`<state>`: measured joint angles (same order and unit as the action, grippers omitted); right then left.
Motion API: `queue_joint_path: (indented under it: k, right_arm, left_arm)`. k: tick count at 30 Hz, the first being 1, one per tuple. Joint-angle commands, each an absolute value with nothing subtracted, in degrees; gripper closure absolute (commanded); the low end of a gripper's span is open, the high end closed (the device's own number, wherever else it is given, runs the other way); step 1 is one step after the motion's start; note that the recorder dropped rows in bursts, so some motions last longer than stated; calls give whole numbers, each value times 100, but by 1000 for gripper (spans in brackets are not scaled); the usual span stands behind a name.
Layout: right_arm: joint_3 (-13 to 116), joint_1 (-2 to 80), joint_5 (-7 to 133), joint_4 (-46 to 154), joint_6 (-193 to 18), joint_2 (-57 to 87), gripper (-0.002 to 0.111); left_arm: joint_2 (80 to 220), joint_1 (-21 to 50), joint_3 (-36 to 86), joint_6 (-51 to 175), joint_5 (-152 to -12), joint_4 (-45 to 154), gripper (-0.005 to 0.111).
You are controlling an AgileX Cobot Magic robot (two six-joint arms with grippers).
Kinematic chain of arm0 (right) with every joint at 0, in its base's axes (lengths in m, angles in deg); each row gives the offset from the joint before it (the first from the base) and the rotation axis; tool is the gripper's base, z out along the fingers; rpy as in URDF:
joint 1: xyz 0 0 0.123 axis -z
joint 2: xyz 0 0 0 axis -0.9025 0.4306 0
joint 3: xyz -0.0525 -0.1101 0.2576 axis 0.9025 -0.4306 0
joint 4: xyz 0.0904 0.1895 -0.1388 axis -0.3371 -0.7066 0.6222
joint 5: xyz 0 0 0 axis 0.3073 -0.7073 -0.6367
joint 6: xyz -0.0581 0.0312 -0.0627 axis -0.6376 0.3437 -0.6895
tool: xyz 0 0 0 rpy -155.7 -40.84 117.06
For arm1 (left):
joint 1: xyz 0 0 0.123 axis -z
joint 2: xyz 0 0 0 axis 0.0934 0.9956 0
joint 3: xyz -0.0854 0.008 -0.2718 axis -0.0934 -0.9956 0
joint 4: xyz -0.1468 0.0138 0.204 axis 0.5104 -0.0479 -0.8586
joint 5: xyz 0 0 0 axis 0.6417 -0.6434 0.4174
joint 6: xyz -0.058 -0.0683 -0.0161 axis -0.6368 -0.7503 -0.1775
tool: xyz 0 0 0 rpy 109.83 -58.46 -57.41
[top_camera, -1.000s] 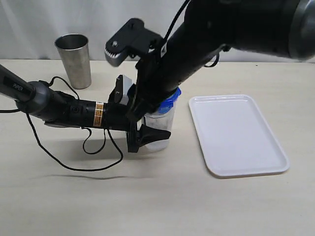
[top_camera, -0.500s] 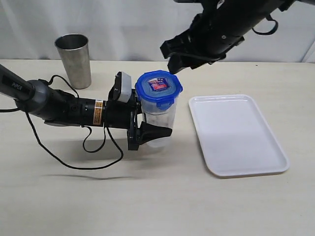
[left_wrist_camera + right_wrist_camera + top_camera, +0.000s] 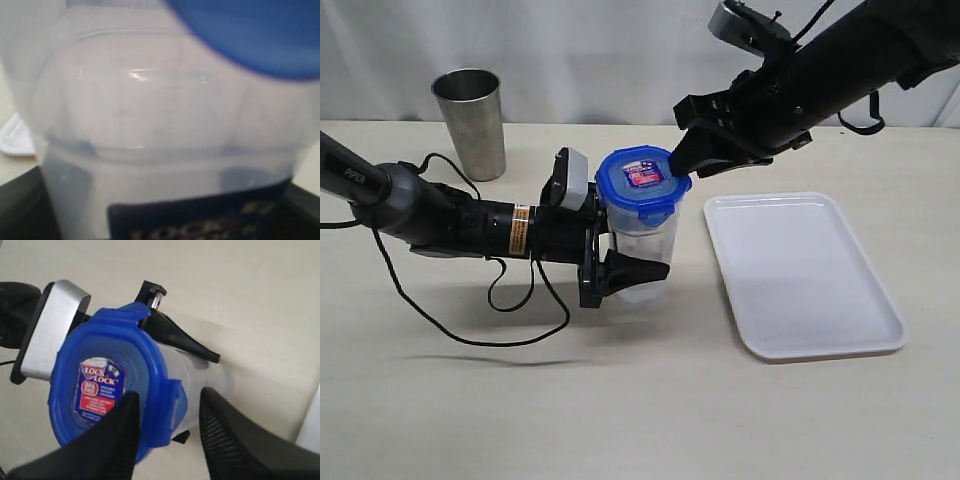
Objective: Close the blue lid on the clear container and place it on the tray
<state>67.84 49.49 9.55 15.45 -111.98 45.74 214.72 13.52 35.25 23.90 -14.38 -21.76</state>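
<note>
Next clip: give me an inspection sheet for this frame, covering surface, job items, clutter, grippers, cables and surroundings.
Surface: beige tabletop, no spills seen.
Job's things: round blue snap-flap lid sits on the tall clear plastic container, which is held above the table beside the flat white rectangular tray, not on it; nothing lies on the tray.
Clutter: grey stainless-steel cup, upright at the back left.
Grippers: left gripper clamps the container's side; right gripper is closing, fingers straddling the lid's tray-side edge.
Cables: black cable loops on the table below the left arm.
Surroundings: white curtain behind; nothing else seen.
</note>
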Motion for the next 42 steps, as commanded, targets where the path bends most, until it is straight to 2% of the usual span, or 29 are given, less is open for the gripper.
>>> queue_joint_path:
  k: [1, 8, 11, 13, 15, 16, 18, 19, 25, 32, 38, 42]
  right_arm:
    - [6752, 4980, 886, 1348, -11476, 4642, 71]
    - [6752, 4980, -47, 108, -12291, 5338, 71]
    - [6752, 4980, -58, 201, -12356, 5471, 81]
    - [6985, 4980, -251, 328, -12753, 5424, 82]
    - [7329, 4980, -637, 328, -12974, 5351, 74]
    - [7520, 4980, -715, 328, -13081, 5293, 65]
    - [7757, 4980, -715, 422, -13278, 5142, 54]
    - [7828, 4980, -715, 516, -13371, 5095, 52]
    - [8044, 4796, -712, 1291, -14431, 4737, 52]
    - [8044, 3692, -157, 3901, -14541, 4661, 53]
    - [8044, 2934, 280, 4847, -14532, 4699, 53]
    - [8044, 2764, 417, 5286, -14240, 4872, 53]
  left_arm:
    - [21395, 1386, 3547, 2339, -1218, -2078, 107]
    - [21395, 1386, 3547, 2339, -1218, -2087, 107]
    - [21395, 1386, 3547, 2339, -1218, -2087, 107]
    - [21395, 1386, 3547, 2837, -1218, -2169, 107]
    - [21395, 1386, 3547, 3716, -1218, -2197, 107]
    - [21395, 1386, 3547, 4016, -1218, -2148, 107]
    - [21395, 1386, 3547, 4307, -1218, -2171, 107]
    - [21395, 1386, 3547, 4373, -1218, -2216, 107]
    - [21395, 1386, 3547, 5047, -1683, -2495, 107]
    - [21395, 1386, 3547, 5089, -1723, -2447, 107]
    - [21395, 1386, 3547, 5078, -1712, -2450, 107]
    - [21395, 1386, 3547, 5056, -1712, -2496, 107]
